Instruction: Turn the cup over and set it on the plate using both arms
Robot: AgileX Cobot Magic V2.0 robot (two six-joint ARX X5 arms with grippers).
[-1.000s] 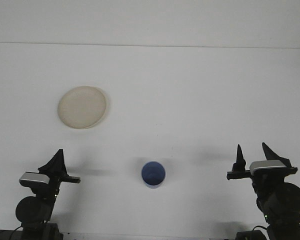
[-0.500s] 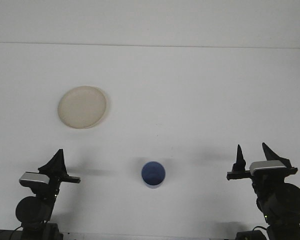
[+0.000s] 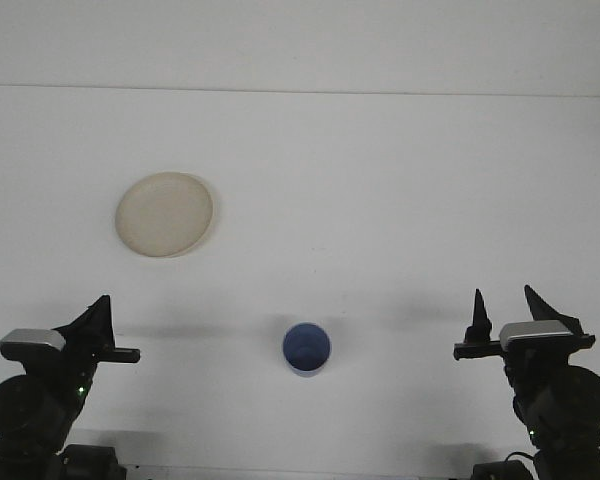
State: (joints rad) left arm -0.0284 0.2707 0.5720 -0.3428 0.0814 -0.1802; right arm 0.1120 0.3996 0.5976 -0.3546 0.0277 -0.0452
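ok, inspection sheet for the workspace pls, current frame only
Surface: white table, plain, no marks or spills seen.
Job's things: blue cup near the front edge, between the two arms; which way up it stands is hard to tell from this view. Beige plate to the left and farther back, nothing on it. Cup and plate are well apart.
Clutter: nothing seen.
Grippers: left gripper at the lower left, holding nothing, finger state not clear. Right gripper at the lower right, fingers apart, holding nothing. Neither touches the cup.
Cables: thin lead near each arm base at the bottom edge, off the work area.
Surroundings: pale wall behind the table; nothing else seen.
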